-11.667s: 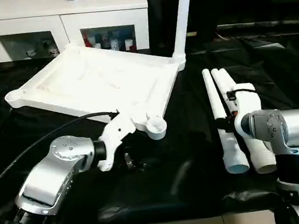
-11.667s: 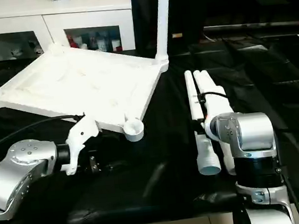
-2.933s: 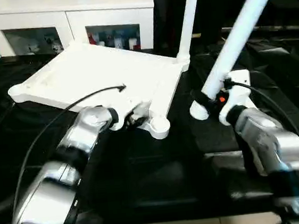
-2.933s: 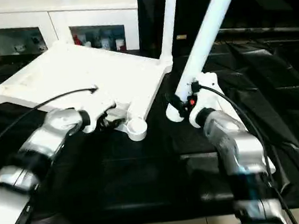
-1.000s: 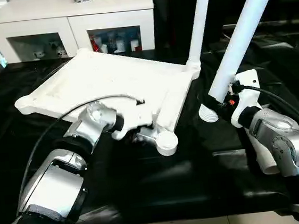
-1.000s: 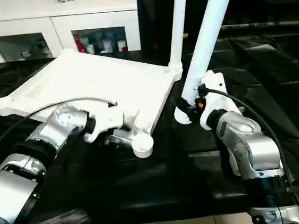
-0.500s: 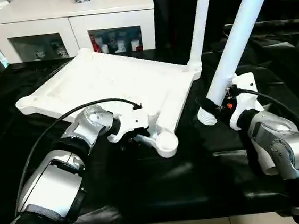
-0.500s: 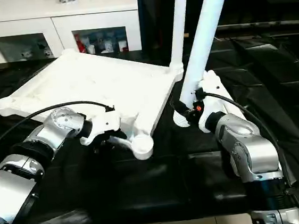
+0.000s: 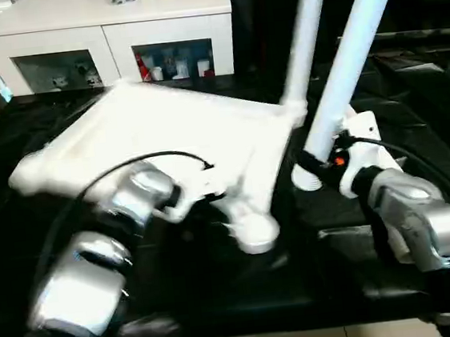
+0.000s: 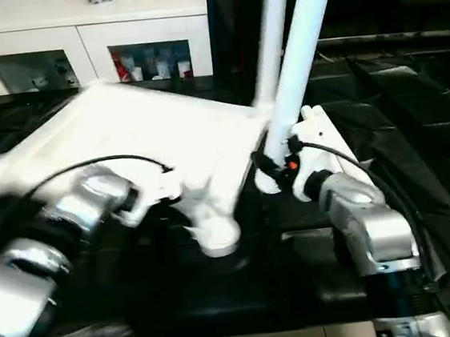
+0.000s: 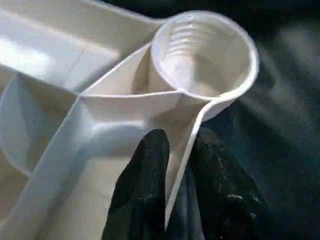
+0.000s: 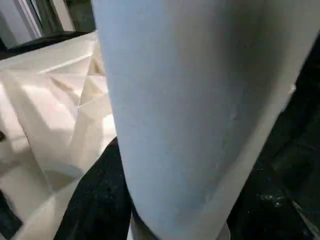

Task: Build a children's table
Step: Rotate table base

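The white tabletop (image 9: 165,134) lies underside up on the black-draped table, blurred in the eye views. One white leg (image 9: 306,23) stands upright in its far right corner socket. My left gripper (image 11: 176,172) is shut on the tabletop's rim wall, one black finger (image 11: 142,195) on each side, just behind the open near corner socket (image 11: 205,50). My right gripper (image 9: 315,165) is shut on the lower end of a second leg (image 9: 356,34), which leans up to the right; its foot hangs just right of the tabletop's right edge.
A white cabinet (image 9: 115,43) with glass doors stands behind the black-draped table (image 9: 222,297). A black cable (image 9: 128,166) arcs over my left forearm. The table's front edge runs close under both arms.
My left gripper has closed onto the tabletop's rim. The tabletop has shifted, its near corner socket coming closer. The held leg has been raised from lying flat to leaning up.
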You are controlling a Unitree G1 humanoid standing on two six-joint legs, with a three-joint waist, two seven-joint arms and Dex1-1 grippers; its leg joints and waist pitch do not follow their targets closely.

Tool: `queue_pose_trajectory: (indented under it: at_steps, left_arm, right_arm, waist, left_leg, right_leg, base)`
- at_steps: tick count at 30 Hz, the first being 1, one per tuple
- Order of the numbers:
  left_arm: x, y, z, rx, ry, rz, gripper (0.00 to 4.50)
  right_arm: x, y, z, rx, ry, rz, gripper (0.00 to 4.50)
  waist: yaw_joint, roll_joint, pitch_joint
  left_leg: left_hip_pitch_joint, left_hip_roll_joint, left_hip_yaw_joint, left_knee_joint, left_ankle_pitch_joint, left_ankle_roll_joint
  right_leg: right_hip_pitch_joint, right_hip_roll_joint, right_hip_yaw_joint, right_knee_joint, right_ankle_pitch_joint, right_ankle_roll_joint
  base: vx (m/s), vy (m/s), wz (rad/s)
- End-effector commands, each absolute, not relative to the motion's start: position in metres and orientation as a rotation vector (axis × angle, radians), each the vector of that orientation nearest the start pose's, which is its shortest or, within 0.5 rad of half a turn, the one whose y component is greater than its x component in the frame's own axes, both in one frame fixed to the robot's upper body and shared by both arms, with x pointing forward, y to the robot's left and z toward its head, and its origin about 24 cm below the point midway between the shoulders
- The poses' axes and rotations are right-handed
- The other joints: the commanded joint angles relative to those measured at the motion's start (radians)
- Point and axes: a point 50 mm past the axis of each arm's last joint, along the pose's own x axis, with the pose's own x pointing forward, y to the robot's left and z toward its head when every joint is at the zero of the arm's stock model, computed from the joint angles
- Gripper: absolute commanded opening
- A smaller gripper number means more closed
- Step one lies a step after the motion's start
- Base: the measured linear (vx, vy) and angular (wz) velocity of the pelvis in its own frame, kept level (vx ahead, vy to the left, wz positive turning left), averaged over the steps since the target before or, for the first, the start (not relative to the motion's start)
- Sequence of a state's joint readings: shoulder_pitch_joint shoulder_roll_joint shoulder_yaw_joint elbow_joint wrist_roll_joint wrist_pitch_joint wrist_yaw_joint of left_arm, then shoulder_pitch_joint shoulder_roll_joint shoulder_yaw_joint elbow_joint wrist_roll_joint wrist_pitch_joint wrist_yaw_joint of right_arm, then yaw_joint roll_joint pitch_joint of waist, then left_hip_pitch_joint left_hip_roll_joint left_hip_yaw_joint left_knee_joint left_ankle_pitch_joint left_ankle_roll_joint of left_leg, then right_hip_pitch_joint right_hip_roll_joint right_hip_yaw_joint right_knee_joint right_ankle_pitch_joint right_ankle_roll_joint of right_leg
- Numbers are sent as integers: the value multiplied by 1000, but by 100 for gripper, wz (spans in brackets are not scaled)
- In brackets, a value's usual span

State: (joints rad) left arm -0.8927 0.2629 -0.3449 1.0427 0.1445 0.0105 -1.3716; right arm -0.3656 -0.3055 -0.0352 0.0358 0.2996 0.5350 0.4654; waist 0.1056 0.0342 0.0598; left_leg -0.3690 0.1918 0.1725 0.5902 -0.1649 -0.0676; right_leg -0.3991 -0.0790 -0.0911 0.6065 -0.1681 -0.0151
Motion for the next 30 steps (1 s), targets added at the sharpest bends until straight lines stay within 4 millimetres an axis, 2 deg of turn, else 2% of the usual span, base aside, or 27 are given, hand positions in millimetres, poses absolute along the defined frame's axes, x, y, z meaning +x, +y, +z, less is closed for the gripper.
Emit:
queue_pose_trajectory:
  at_steps: [1, 4, 7, 9, 12, 13, 18, 22, 24, 27, 28, 29, 30]
  left_arm:
    - [340, 124, 47, 416, 717, -1388, 66]
    - [340, 125, 43, 382, 726, -1300, 44]
    - [338, 124, 42, 369, 719, -1255, 24]
    - [335, 123, 41, 385, 713, -1229, 16]
    - [327, 118, 39, 448, 670, -1212, 1]
    - [326, 116, 38, 455, 659, -1213, 0]
    - [322, 105, 41, 506, 537, -1244, 0]
    - [321, 103, 42, 516, 509, -1251, 0]
    - [319, 99, 48, 503, 469, -1271, 58]
    - [318, 98, 50, 499, 463, -1277, 58]
    - [317, 99, 51, 496, 468, -1280, 77]
    - [317, 102, 50, 513, 472, -1287, 77]
    - [317, 102, 50, 514, 472, -1288, 85]
  right_arm:
    - [310, -166, 100, 33, 189, 517, 193]
    - [310, -164, 100, 41, 192, 524, 193]
    - [310, -163, 98, 46, 200, 525, 193]
    - [310, -162, 96, 50, 209, 526, 193]
    - [310, -162, 94, 54, 219, 515, 193]
    - [310, -163, 94, 54, 221, 510, 193]
    - [314, -168, 95, 31, 197, 471, 193]
    - [315, -169, 96, 24, 176, 463, 193]
    - [315, -167, 101, -7, 115, 505, 193]
    - [314, -167, 101, -8, 119, 526, 193]
    - [313, -166, 100, -7, 127, 542, 193]
    - [311, -166, 99, 4, 142, 558, 193]
    - [311, -165, 99, 5, 143, 559, 193]
  waist:
    - [2, -21, -69]
    - [-7, -22, -66]
    - [-13, -25, -64]
    - [-16, -24, -63]
    - [-18, -22, -66]
    - [-19, -23, -65]
    - [-16, -23, -67]
    - [-14, -23, -68]
    - [-14, -21, -70]
    - [-14, -21, -70]
    - [-15, -20, -70]
    - [-15, -23, -73]
    - [-14, -22, -73]
  left_leg:
    - [8, 33, -11, -68, -230, 32]
    - [11, 29, -12, -67, -245, 31]
    - [7, 29, -14, -69, -248, 31]
    - [7, 29, -15, -70, -256, 30]
    - [12, 35, -16, -72, -264, 27]
    - [12, 31, -12, -71, -264, 30]
    - [12, 30, -12, -72, -259, 27]
    - [9, 32, -12, -74, -250, 26]
    - [8, 34, -11, -73, -243, 27]
    - [8, 35, -11, -73, -236, 34]
    - [6, 34, -11, -73, -229, 36]
    - [5, 35, -11, -71, -209, 41]
    - [4, 34, -11, -71, -205, 43]
  right_leg:
    - [55, -81, 51, -91, -356, -177]
    - [53, -81, 48, -99, -428, -150]
    - [52, -80, 45, -105, -487, -118]
    - [48, -80, 45, -109, -503, -108]
    - [43, -79, 48, -107, -474, -117]
    - [41, -74, 48, -109, -466, -116]
    - [42, -74, 49, -107, -444, -112]
    - [44, -74, 50, -104, -414, -111]
    - [44, -75, 51, -99, -386, -120]
    - [46, -75, 52, -96, -359, -132]
    - [46, -73, 52, -95, -350, -136]
    - [49, -72, 52, -89, -303, -149]
    - [49, -72, 52, -88, -294, -153]
  base:
    - [0, 0, 0]
    - [0, 0, 0]
    - [0, 0, 0]
    - [0, 0, 0]
    - [0, 0, 0]
    - [0, 0, 0]
    - [0, 0, 0]
    - [0, 0, 0]
    - [0, 0, 0]
    - [0, 0, 0]
    - [0, 0, 0]
    - [0, 0, 0]
    - [0, 0, 0]
